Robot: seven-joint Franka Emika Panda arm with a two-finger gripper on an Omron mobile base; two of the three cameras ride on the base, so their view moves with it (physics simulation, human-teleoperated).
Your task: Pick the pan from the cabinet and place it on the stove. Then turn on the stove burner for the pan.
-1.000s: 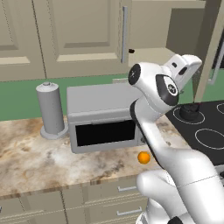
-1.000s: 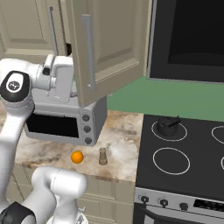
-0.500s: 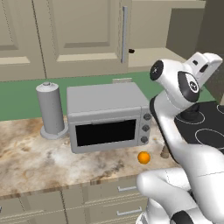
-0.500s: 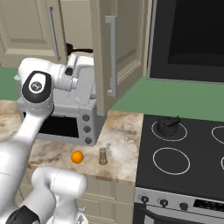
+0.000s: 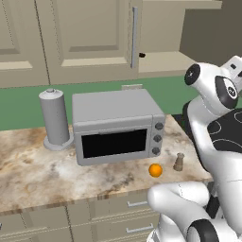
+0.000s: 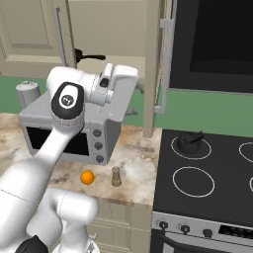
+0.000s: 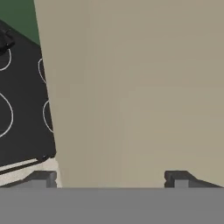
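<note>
Beige cabinet has its right door swung out edge-on, and the pan sits on the shelf inside, only its dark handle showing past the arm. Gripper is spread wide and holding nothing, its two tips far apart right in front of the door's beige face, stove visible past the door edge on the left. On the counter: microwave, paper towel roll, orange near a shaker; a small pot sits on the cooktop's back-left ring, front burner bare.
</note>
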